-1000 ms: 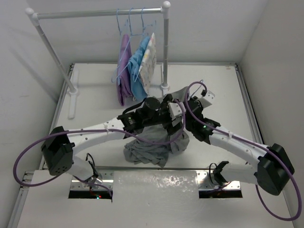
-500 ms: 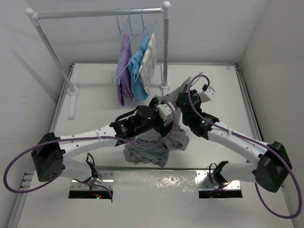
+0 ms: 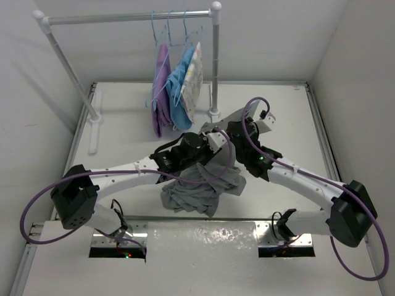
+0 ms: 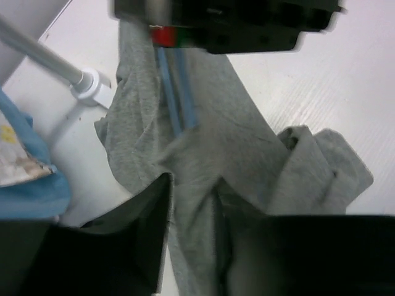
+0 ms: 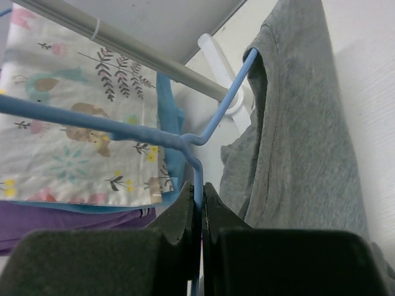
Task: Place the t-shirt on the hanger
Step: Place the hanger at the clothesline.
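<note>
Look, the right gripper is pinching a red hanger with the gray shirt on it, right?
No, the hanger is light blue, not red. The right wrist view shows the right gripper pinching it, with the gray shirt on one end.

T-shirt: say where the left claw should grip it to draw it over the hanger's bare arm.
Probably the hemmed edge of the t-shirt beside the hanger neck, coming from the bare-arm side: one arm is already inside the fabric, and the right claw pinches the neck below.

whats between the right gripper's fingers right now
The neck of the light-blue hanger, clamped by the right gripper. The right wrist view shows it plainly.
</note>
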`<state>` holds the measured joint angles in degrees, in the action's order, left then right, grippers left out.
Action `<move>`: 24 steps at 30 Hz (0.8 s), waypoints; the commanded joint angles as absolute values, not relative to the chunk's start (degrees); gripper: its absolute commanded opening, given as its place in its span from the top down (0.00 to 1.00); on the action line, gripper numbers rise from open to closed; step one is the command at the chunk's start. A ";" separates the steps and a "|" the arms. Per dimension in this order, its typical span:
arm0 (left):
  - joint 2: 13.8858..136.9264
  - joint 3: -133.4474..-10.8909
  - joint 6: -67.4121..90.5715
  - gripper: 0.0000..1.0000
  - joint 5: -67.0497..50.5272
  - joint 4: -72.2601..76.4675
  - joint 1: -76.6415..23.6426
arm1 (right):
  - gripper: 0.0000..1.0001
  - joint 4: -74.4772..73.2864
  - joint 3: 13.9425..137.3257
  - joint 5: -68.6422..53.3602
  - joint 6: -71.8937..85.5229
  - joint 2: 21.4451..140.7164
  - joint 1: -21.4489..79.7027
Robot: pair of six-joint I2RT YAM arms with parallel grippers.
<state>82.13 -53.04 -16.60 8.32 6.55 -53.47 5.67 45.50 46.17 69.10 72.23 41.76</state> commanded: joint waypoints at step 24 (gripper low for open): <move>55.03 -48.88 -27.50 1.00 -8.53 -27.48 -37.45 | 0.11 9.76 37.71 16.63 44.57 58.72 41.57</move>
<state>59.48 -49.95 -23.20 -10.66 -19.92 -39.33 12.73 37.34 25.10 51.16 60.05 41.80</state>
